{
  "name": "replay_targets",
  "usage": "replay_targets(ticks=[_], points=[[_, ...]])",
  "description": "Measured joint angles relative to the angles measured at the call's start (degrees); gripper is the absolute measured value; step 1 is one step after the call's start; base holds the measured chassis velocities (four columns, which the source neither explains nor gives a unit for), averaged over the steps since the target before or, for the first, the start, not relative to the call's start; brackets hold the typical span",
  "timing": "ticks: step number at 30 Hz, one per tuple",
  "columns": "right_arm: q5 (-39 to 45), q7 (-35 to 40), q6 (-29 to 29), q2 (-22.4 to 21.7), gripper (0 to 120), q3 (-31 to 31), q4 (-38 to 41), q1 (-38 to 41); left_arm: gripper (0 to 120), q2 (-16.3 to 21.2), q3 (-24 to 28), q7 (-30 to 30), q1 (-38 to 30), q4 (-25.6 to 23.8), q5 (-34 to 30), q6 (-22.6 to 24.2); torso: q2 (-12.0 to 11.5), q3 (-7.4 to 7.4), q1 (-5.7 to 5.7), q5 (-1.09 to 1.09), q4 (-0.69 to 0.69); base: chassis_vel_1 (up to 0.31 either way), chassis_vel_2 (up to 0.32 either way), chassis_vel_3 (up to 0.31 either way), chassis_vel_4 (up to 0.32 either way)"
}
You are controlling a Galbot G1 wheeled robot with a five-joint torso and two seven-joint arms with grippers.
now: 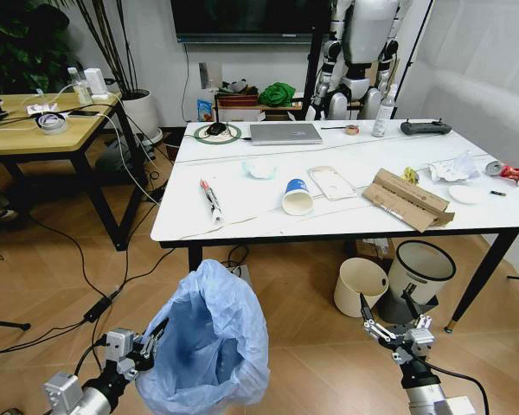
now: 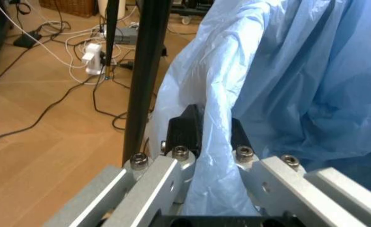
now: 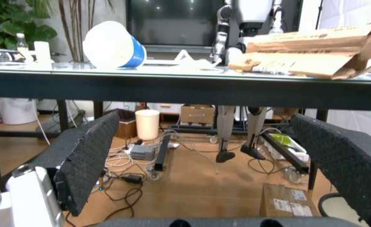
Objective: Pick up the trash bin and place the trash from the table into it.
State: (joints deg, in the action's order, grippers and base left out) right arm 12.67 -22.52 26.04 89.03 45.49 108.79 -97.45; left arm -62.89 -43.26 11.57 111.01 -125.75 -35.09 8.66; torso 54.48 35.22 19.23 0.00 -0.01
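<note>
The trash bin [image 1: 209, 341] sits low in front of the worktop [image 1: 242, 212], wrapped in a crinkled, translucent light-blue plastic bag that bulges up over its rim in soft folds. The left tool [image 1: 149, 340] is pinching that bag: in the left wrist view its black fingers [image 2: 187, 127] press from both sides on a fold of the thin blue film [image 2: 280, 85], with bare metal links and screw heads behind them. The bin hangs just to the inner side of this tool, touching it.

The right tool [image 1: 386, 318] hovers below the worktop's black edge, spread wide and holding nothing; its pads [image 3: 87, 158] have a dimpled black rubber texture. Just beyond it on the floor stand a cream round bin [image 1: 361, 286] and a white bin with black rim [image 1: 419, 270].

Above and ahead of both tools, the white marble-look top carries the trash: a blue-white paper cup [image 1: 297, 197] on its side, a long piece of torn brown cardboard [image 1: 408, 200] with printing too small to read, crumpled white tissue [image 1: 454, 168], a white paper plate [image 1: 466, 194], a crushed red can [image 1: 512, 172] and a pen [image 1: 210, 199]. All of it is well apart from the bin.
</note>
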Motion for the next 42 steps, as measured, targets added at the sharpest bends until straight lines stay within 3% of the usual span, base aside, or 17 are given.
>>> replay_targets(ticks=[42], points=[[-0.8, 0.9, 0.9, 0.5, 100, -0.2, 0.8, -0.2, 1, -0.2, 0.3, -0.6, 0.2, 0.7, 0.2, 0.1, 11.5, 6.46, 5.05, 0.0, 0.01, 0.0, 0.0, 0.0, 0.0]])
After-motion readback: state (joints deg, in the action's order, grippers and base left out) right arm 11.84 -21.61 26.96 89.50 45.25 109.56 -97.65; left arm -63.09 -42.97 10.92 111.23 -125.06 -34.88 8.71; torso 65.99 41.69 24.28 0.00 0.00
